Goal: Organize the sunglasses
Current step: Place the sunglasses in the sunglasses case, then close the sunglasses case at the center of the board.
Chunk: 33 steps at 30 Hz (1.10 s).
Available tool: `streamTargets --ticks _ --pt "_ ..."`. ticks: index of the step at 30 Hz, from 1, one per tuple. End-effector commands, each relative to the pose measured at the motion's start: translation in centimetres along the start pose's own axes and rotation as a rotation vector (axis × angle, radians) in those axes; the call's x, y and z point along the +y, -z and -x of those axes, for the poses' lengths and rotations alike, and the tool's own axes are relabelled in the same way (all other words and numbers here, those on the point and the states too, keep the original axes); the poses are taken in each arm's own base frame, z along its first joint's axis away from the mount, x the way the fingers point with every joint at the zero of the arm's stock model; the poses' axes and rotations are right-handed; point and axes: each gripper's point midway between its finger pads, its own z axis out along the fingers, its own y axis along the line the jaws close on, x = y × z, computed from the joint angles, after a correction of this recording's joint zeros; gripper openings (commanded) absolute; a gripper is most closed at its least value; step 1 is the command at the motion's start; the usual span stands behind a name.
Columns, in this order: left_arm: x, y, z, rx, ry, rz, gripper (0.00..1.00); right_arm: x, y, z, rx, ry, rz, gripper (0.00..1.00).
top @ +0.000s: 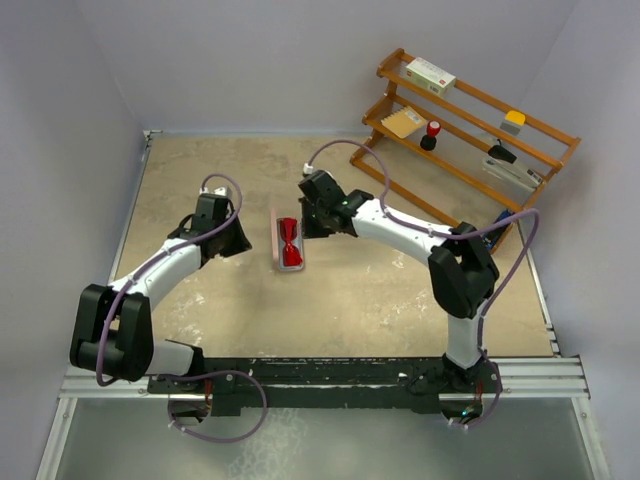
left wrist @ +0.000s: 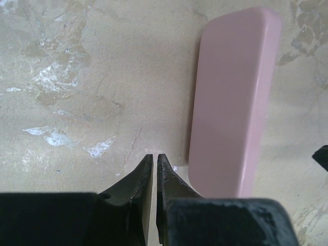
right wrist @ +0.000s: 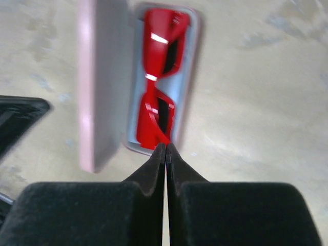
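Note:
The red sunglasses point(top: 291, 243) lie folded inside the open pale pink case point(top: 276, 238) in the middle of the table. In the right wrist view the sunglasses point(right wrist: 159, 77) rest in the pale-lined tray, with the case's lid point(right wrist: 100, 87) standing up along their left side. My right gripper point(right wrist: 165, 147) is shut and empty, its tips just at the near end of the tray. My left gripper point(left wrist: 155, 156) is shut and empty, low over the table just left of the lid's pink outer face point(left wrist: 233, 97). The grippers flank the case in the top view, left gripper point(top: 238, 241) and right gripper point(top: 308, 222).
A wooden rack point(top: 470, 130) stands at the back right, holding a box point(top: 430, 75), a brown packet point(top: 403, 121) and other small items. Walls close in the table on the left, back and right. The left gripper shows as a dark shape point(right wrist: 20, 120) beyond the lid.

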Motion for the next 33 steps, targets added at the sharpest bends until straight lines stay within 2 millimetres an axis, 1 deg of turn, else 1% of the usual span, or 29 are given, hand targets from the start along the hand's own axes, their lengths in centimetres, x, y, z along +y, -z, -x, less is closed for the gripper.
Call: streamTargets --ticks 1,3,7,9,12,17,20,22,25,28,33 --pt "-1.6 1.6 3.7 -0.098 0.004 -0.026 0.05 -3.5 -0.2 -1.2 0.005 -0.05 -0.018 0.0" --pt "-1.8 1.7 4.0 -0.102 0.003 -0.03 0.05 -4.8 -0.6 -2.1 0.017 -0.06 -0.034 0.0" --pt "-2.4 1.4 4.2 -0.095 0.011 -0.05 0.05 -5.7 -2.1 -3.0 0.03 -0.069 -0.006 0.0" --pt "-2.6 1.2 4.3 -0.089 0.015 -0.059 0.05 -5.6 -2.8 -3.1 0.032 -0.069 0.014 0.0" --pt "-3.1 1.1 4.4 -0.086 0.021 -0.077 0.08 -5.6 -3.6 -3.0 0.025 -0.077 0.034 0.0" --pt "-3.8 0.8 4.5 -0.072 0.03 -0.106 0.12 -4.7 -5.3 -2.9 0.03 -0.101 0.111 0.0" --pt "-4.3 0.7 4.6 -0.067 0.031 -0.127 0.13 -4.3 -6.3 -2.8 0.045 -0.1 0.125 0.0" --pt "-4.7 1.0 4.9 -0.072 0.036 -0.142 0.19 -4.3 -6.8 -2.9 0.056 -0.093 0.129 0.0" --pt "-5.7 1.4 5.3 -0.08 0.054 -0.187 0.21 -4.4 -7.4 -3.0 0.062 -0.082 0.123 0.0" --pt "-6.7 1.4 5.3 -0.075 0.081 -0.235 0.22 -4.5 -7.9 -3.2 0.069 -0.08 0.118 0.0" --pt "-7.3 1.2 5.0 -0.069 0.097 -0.27 0.21 -4.6 -8.4 -3.4 0.074 -0.08 0.113 0.0"
